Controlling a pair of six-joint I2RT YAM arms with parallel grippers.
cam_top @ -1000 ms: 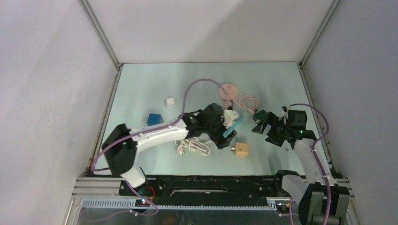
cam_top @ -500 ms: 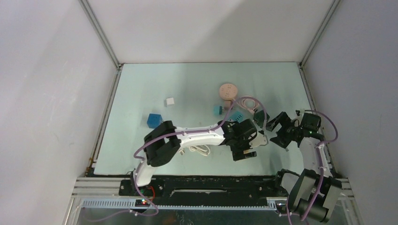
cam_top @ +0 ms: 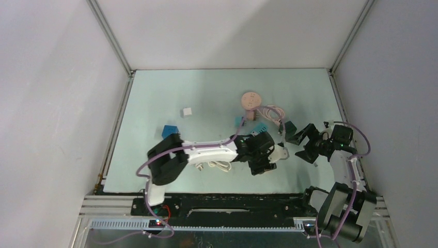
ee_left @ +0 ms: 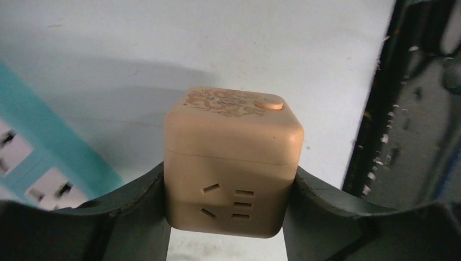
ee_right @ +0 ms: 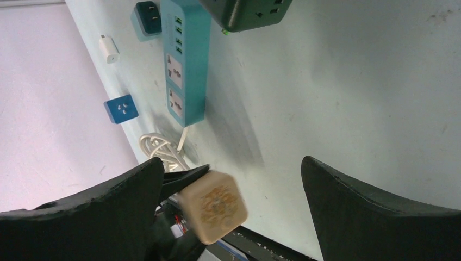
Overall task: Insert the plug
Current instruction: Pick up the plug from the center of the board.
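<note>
Your left gripper (ee_left: 230, 187) is clenched on the tan cube (ee_left: 234, 136). Its wrist view shows both fingers (ee_left: 136, 209) pressed against the cube's sides, a socket face toward the camera and a patterned face with a small button on top.

From above you can hardly see the cube: the left wrist covers it, at about 5 o'clock on the table (cam_top: 155, 98). The right wrist view fills that in. There the cube sits low in the middle, patterned face to the lens, one dark left finger against it.

Your right gripper (ee_right: 232, 163) is spread wide with nothing between its fingers. From above it sits at 2 o'clock of the left one, near but apart.

The teal strip (ee_right: 187, 65) lies at 11 o'clock of the cube in the right wrist view, sockets up, apart from it. The left wrist catches only a corner of it at 9 o'clock. The right wrist also shows the strip's small ports, the dark block (ee_right: 247, 11) at 12 o'clock and the white cable (ee_right: 163, 149) coiled at the strip's end.
</note>
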